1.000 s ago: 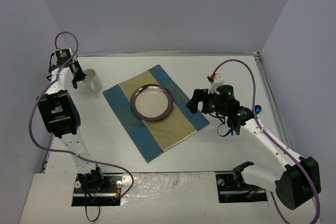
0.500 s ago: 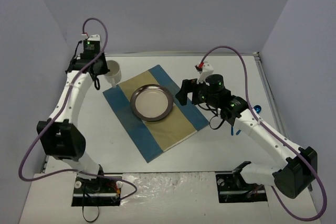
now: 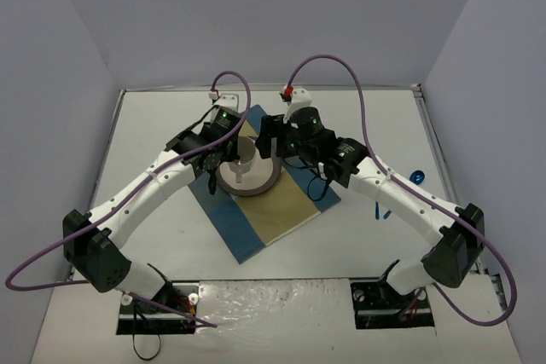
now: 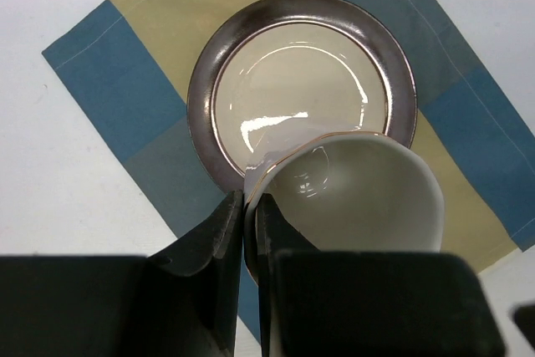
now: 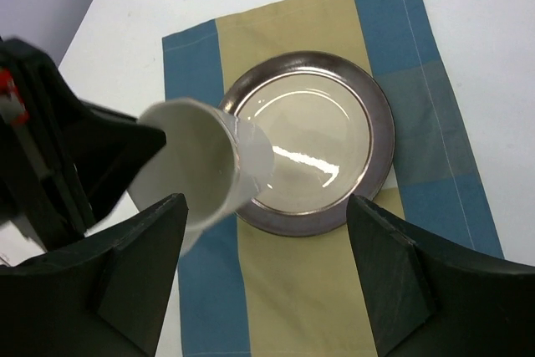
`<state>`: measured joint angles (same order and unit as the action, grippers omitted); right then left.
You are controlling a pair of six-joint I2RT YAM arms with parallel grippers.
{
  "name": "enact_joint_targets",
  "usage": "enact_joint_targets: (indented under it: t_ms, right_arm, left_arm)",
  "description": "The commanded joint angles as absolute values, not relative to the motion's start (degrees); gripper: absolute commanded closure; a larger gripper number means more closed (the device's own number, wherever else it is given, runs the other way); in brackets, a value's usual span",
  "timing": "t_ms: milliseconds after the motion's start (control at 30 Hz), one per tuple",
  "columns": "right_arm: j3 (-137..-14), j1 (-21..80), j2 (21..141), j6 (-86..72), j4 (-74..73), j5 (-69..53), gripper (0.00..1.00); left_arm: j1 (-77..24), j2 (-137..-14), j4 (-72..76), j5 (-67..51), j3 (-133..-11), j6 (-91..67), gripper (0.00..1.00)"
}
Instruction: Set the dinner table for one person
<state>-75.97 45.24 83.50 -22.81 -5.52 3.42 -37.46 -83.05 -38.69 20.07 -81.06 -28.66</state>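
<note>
Your left gripper [image 4: 248,206] is pinched on the rim of a white cup [image 4: 359,198], one finger inside and one outside, and holds it over the brown-rimmed plate [image 4: 201,98]. Your right gripper [image 5: 266,206] hangs above the same plate, jaws wide, with nothing between them. The plate sits on the blue-and-tan striped mat [image 4: 109,73], which lies askew in the middle of the white tabletop [image 3: 145,125], and that tabletop spreads beneath both arms

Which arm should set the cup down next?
Probably the right, after taking it from the left. The left claw is shut on the white cup at its rim, holding it above the plate on the striped mat. The right claw is open and empty, so it would need to grab first.
</note>
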Motion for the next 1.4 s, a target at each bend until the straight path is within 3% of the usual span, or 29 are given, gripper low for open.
enact_joint_targets:
  t_ms: [0, 167, 400, 767, 933, 1067, 1133, 1367]
  right_arm:
    - [-79.7, 46.7, 86.4, -25.4, -2.7, 7.5, 0.29]
    - [-79.8, 46.8, 89.0, -26.7, -2.8, 6.9, 0.34]
    - [-79.9, 47.0, 90.2, -27.0, -2.8, 6.9, 0.51]
    - [-79.9, 47.0, 92.2, -27.1, -2.7, 6.6, 0.6]
    - [-80.0, 47.0, 92.5, -27.1, -2.7, 7.0, 0.77]
    - [-79.6, 47.0, 92.0, -27.1, -2.8, 8.2, 0.97]
    - [-79.3, 47.0, 91.5, -27.2, -2.9, 8.7, 1.0]
    - [-78.2, 45.8, 90.6, -27.5, -5.2, 9.6, 1.0]
  left_arm:
    - [-40.2, -79.6, -30.4, 26.8, -82.2, -33.9, 1.0]
    - [-41.1, -78.6, -29.0, 27.2, -80.9, -34.9, 1.0]
    - [-41.1, -78.3, -28.3, 27.5, -80.4, -34.8, 1.0]
    - [-41.4, -78.1, -27.3, 26.1, -79.9, -35.1, 1.0]
    - [-41.6, -78.3, -26.4, 24.9, -79.5, -34.5, 1.0]
    - [-41.8, -78.2, -26.2, 24.9, -78.6, -34.2, 1.0]
    - [-41.8, -78.0, -25.9, 24.9, -77.9, -34.1, 1.0]
    - [-41.8, -75.7, -23.6, 24.0, -75.9, -33.4, 0.65]
